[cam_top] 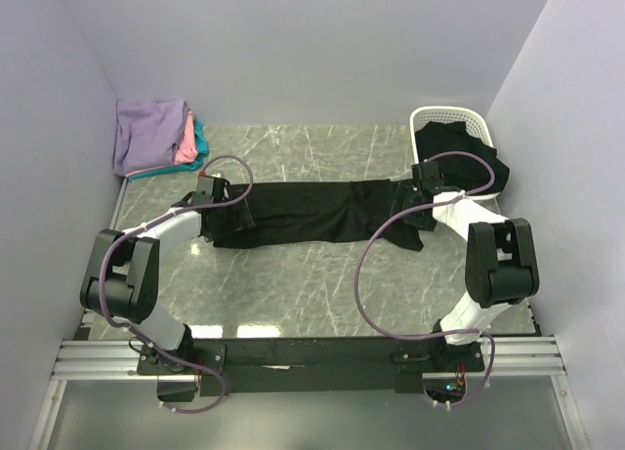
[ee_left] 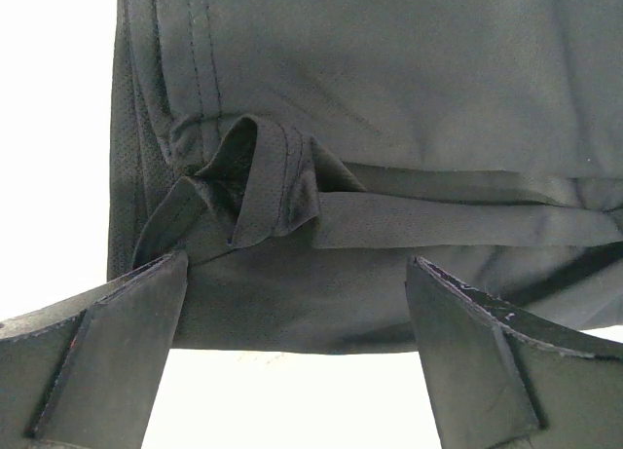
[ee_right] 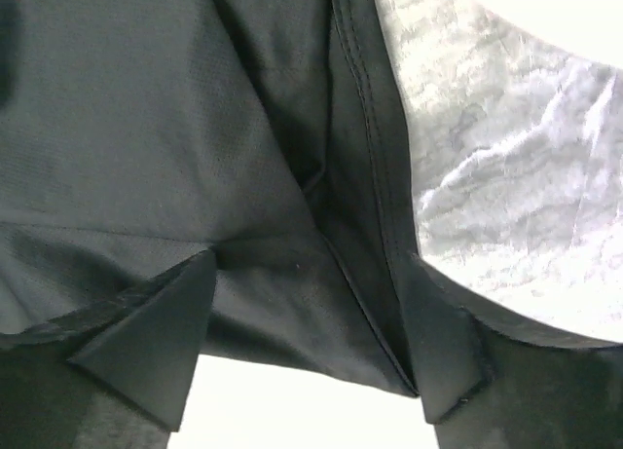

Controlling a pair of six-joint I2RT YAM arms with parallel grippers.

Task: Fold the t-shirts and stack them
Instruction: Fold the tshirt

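A black t-shirt lies stretched out left to right across the middle of the marble table. My left gripper is down at the shirt's left end. In the left wrist view the left gripper is open, and a bunched hem of the shirt lies between its fingers. My right gripper is over the shirt's right end. Close up, the right gripper has its jaws wide apart astride a fold and seam of the black cloth.
Folded lavender, pink and teal shirts are stacked at the back left corner. A white perforated basket at the back right holds more black shirts. Purple cables loop from both arms. Walls close in on three sides.
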